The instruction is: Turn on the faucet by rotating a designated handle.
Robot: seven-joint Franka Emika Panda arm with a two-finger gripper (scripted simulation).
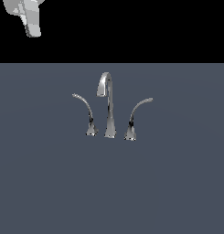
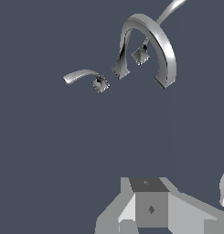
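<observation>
Chrome handle (image 1: 84,109) on faucet (image 1: 107,105): stiff, slick, thin; push near tip. Well ahead of fingers (image 1: 32,25); finger state unclear.

Arm (image 1: 27,16): only a stub shows in the exterior view. Light grey to white shell, blocky faceted render, flat shading, darker grey on the shadowed faces. Gripper (image 2: 150,208) in the wrist view: grey angular housing, central square block in mid grey with a small dark diamond mark on its face, darker top face with a faint dot. Pale rounded part at frame edge. No cables or screws visible.
</observation>
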